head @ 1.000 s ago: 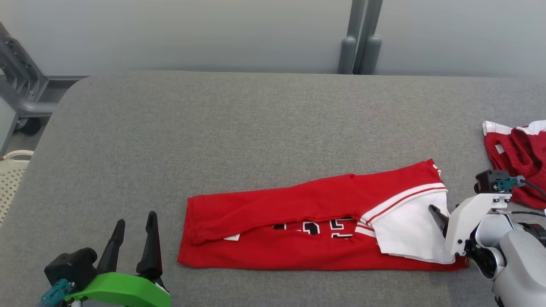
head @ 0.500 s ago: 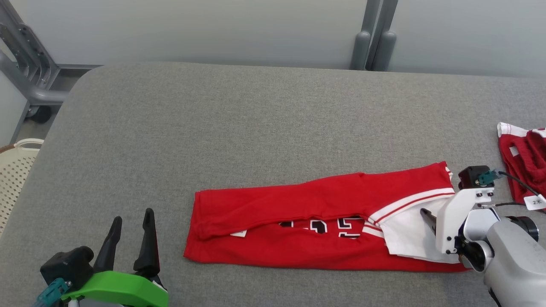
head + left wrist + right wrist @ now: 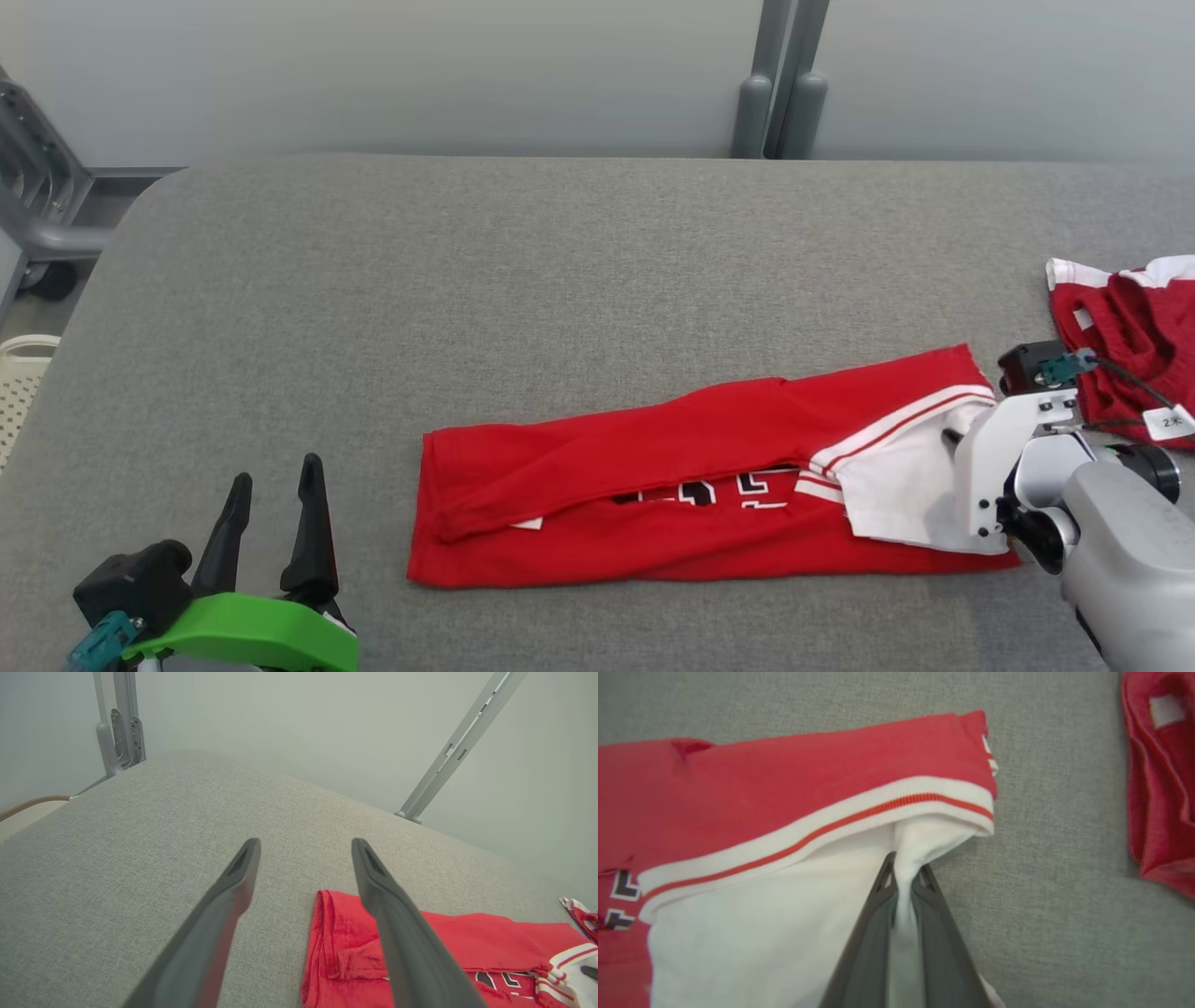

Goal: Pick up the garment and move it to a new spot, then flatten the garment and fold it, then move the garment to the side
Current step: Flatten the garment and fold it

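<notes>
Our right tool (image 3: 903,868) has just clenched the garment's (image 3: 653,448) white end; we next drag it to the right.

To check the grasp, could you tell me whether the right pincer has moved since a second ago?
Barely; against the garment, the right pincer is about where it was, near its striped band.

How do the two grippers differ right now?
The left gripper stands open and empty; the right gripper is shut on the white sleeve of the red jersey. The left gripper is clear of the jersey; the right gripper is at its sleeve end. Both have long dark fingers.
</notes>
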Robot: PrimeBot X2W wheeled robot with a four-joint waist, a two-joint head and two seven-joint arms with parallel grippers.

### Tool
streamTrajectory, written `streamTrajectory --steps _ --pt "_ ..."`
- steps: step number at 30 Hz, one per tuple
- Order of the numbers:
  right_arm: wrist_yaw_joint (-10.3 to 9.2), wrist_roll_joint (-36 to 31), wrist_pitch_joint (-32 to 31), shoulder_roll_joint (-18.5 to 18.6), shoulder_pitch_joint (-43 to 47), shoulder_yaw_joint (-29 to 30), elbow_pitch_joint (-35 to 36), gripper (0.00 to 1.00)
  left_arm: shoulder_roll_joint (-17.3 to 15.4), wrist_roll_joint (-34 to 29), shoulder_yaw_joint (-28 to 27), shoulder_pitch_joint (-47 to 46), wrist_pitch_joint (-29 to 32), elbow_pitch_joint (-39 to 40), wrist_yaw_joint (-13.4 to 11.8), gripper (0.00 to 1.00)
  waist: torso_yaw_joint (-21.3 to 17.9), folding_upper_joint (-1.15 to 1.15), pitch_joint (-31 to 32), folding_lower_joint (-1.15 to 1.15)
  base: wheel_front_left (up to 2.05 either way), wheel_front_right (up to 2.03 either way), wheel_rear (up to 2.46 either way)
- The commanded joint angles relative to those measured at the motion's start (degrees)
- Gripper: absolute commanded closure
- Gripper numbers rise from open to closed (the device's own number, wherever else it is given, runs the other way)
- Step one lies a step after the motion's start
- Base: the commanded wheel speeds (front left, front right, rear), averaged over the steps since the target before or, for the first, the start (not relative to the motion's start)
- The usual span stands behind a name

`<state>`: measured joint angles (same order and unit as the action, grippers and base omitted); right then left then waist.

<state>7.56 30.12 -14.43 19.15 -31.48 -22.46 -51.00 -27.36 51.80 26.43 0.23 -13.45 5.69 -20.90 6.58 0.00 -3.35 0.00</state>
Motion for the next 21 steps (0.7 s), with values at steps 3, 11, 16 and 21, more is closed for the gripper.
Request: streamTrajectory --steps 3,11,16,21 --pt "-0.14 0.84 1.02 2.11 -1.39 0.47 0.12 1.0 -0.08 0.09 -0.36 0.85 -0.34 0.26 -0.21 0.0 -2.45 0.0 0.92 0.0 0.0 0.0 0.0" --pt "-0.14 3.45 0.55 5.71 -2.62 1.32 3.65 1.0 0.01 0.13 -0.85 1.53 -0.69 0.56 -0.31 0.0 -6.08 0.0 1.55 0.0 0.0 0.0 0.0" --pt "-0.13 5.17 -0.32 6.26 -1.59 1.25 6.73 1.0 0.3 0.2 -0.87 1.7 -0.74 0.35 -0.18 0.0 -7.52 0.0 1.92 0.0 0.0 0.0 0.0" --pt "-0.12 7.89 -1.78 4.72 -0.51 0.25 11.99 1.0 0.43 0.28 -0.86 1.81 -0.82 0.06 -0.03 0.0 -8.21 0.0 2.37 0.0 0.0 0.0 0.0"
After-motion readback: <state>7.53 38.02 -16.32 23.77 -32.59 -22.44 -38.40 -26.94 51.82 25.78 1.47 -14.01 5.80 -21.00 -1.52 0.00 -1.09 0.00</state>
